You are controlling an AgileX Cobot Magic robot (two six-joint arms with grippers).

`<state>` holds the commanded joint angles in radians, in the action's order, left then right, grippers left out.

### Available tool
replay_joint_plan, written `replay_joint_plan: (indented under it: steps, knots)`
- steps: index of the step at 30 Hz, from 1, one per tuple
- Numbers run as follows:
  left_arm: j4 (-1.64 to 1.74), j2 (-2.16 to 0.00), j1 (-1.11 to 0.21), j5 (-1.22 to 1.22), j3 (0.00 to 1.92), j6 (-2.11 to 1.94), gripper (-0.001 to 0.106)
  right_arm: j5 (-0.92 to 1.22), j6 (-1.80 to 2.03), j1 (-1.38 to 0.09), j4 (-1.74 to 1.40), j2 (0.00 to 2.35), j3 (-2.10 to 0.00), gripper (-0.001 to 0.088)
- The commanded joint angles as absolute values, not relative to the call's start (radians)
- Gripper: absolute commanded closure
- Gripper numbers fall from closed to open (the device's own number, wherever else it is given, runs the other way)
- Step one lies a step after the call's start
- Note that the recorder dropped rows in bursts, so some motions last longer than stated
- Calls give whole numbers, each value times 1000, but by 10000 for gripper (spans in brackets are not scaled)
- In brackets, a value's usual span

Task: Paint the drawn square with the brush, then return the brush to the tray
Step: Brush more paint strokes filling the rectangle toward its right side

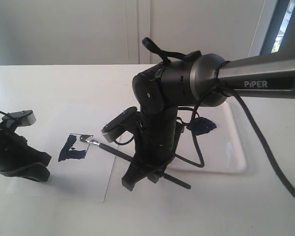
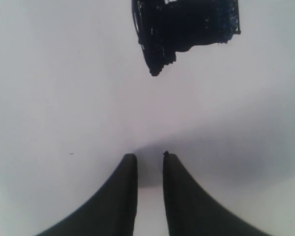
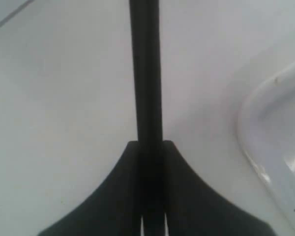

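Currently: right tool (image 3: 148, 145) is clenching the brush (image 1: 115, 151); the handle is slanting leftward, tip meeting the partly painted square (image 1: 73, 149); the tray (image 1: 221, 152) is lying rightward, beneath this arm.

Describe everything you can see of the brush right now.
The brush is a long, thin paintbrush with a black handle, a silver metal ferrule and dark paint-coated bristles. The right gripper is shut on the handle, holding it at a low slant over the white paper sheet. Its bristle end sits at a corner of the partly painted drawn square; I cannot tell whether it touches the paper. The tail sticks out past the gripper, outside the tray.
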<state>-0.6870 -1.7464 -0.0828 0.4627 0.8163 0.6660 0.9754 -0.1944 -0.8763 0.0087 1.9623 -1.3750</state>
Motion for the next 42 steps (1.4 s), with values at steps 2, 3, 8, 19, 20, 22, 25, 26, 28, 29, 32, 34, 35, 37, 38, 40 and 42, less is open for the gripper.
replay_joint_plan:
  steps: [2,3,8,19,20,22,25,26,28,29,32,34,35,37,38,40,42]
  knots:
    - [-687,-1746,-83,463,816,666,788,1005,-257,-876,54,1962,-1375,868]
    - [-687,-1746,-83,459,816,666,788,1012,-285,-876,91,1962,-1375,868]
    - [-687,-1746,-83,459,816,666,788,1024,-342,-876,195,1962,-1375,868]
    - [-687,-1746,-83,463,816,666,788,1025,-241,-876,108,1975,-1375,868]
    - [-687,-1746,-83,463,816,666,788,1023,-219,-876,89,1980,-1375,868]
    - [-687,-1746,-83,463,816,666,788,1021,-198,-876,65,1992,-1375,868]
    - [-687,-1746,-83,463,816,666,788,1010,-195,-876,65,2004,-1375,868]
    - [-687,-1746,-83,463,816,666,788,995,-179,-876,65,2003,-1375,868]
    - [-687,-1746,-83,463,816,666,788,961,-171,-876,65,2003,-1375,868]
    - [-687,-1746,-83,463,816,666,788,958,-171,-876,65,2003,-1375,868]
    - [-687,-1746,-83,463,816,666,788,983,-197,-876,78,2003,-1375,868]
    - [-687,-1746,-83,463,816,666,788,1007,-252,-876,112,2003,-1375,868]
    - [-687,-1746,-83,463,816,666,788,1014,-275,-876,135,2003,-1375,868]
    - [-687,-1746,-83,463,816,666,788,1028,-289,-876,152,2003,-1375,868]
    - [-687,-1746,-83,463,816,666,788,1035,-306,-876,159,2003,-1375,868]
    - [-687,-1746,-83,463,816,666,788,1052,-316,-876,166,2003,-1375,868]
    - [-687,-1746,-83,463,816,666,788,1056,-318,-876,166,2003,-1375,868]
